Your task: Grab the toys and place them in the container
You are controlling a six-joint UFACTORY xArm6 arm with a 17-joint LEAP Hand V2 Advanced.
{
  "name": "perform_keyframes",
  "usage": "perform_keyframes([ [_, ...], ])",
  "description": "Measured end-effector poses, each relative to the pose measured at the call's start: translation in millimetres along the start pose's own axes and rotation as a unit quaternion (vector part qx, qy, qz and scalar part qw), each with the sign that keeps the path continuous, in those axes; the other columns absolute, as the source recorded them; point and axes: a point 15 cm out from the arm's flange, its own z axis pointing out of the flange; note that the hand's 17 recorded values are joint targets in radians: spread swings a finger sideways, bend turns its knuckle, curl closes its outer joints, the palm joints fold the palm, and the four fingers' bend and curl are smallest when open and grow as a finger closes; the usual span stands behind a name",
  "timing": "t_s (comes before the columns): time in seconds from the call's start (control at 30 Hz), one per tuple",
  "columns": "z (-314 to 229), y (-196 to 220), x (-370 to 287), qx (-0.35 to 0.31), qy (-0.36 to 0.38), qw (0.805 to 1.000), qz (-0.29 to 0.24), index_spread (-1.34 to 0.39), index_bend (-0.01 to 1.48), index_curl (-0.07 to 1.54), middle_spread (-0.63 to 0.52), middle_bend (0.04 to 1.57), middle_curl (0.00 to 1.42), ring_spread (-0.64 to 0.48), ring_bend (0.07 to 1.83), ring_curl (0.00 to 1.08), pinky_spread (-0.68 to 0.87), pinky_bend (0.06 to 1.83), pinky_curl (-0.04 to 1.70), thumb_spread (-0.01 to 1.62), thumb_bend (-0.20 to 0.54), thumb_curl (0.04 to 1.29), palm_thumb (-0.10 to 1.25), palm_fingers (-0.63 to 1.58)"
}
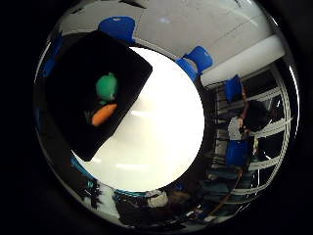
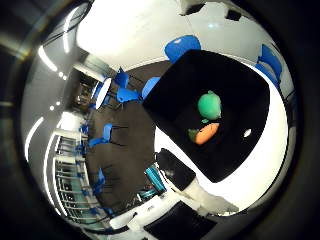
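A black square container lies on a round white table, well below the palm. A round green toy and an orange toy lie side by side in it. The thumb side palm view also shows the container with the green toy and the orange toy touching it; a small white spot lies beside them.
Blue chairs stand around the white table. A dark box-like thing sits by the container's corner at the table's edge. More blue chairs and a windowed wall lie beyond.
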Motion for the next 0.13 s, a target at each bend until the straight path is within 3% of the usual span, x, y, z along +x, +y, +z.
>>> perform_keyframes([
  [0.13, -25.3, 36.5, 3.3, -0.016, -0.011, 0.999, 0.027, -0.44, 0.18, 0.35, -0.01, 0.23, 0.33, 0.18, 0.40, 0.26, 0.50, 0.47, 0.42, 1.13, -0.020, 0.32, 0.54, 0.17],
])
